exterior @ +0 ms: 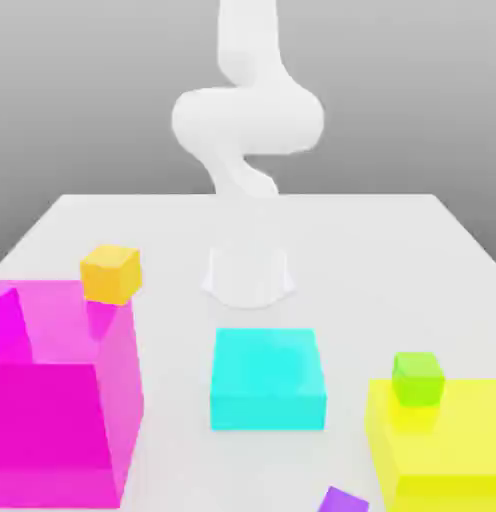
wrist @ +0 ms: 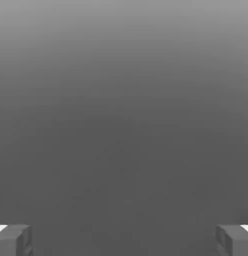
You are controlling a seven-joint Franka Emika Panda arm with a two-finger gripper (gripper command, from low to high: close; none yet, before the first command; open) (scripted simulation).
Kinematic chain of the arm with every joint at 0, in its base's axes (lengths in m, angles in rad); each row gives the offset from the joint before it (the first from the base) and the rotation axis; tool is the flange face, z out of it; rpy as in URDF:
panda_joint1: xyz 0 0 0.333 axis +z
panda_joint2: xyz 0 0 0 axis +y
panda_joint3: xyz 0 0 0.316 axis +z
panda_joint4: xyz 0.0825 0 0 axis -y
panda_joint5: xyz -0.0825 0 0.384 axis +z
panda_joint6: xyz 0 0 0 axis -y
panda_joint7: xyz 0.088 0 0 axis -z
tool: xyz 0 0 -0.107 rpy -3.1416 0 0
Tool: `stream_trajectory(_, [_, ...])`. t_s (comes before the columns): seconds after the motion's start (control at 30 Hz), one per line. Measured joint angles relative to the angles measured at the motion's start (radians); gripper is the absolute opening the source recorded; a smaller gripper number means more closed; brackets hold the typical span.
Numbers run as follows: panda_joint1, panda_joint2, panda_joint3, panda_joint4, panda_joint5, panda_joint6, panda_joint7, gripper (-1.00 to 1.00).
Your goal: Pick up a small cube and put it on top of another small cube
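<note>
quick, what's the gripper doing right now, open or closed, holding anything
Gripper: open, fingers spread wide apart, nothing between them.

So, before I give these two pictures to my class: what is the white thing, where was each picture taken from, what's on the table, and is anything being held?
The white shape is a robot arm, drawn by a simulator. The exterior view looks at it across a white table. On the table are a big magenta block, a big cyan block, a big yellow block with a small green cube, a small orange-yellow cube and a small purple cube. The hand view looks out from the tool, its two grey fingertips wide apart, holding nothing.
</note>
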Motion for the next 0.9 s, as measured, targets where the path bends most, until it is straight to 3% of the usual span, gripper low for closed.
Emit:
stream_trajectory(0.43, [-0.128,0.479,0.191,0.014,-0.182,0.117,0.386,0.0])
stream_trajectory(0.7, [-0.119,0.765,0.219,0.021,-0.269,0.191,0.603,0.0])
stream_trajectory(0.9, [-0.091,0.962,0.22,0.021,-0.255,0.26,0.712,0.0])
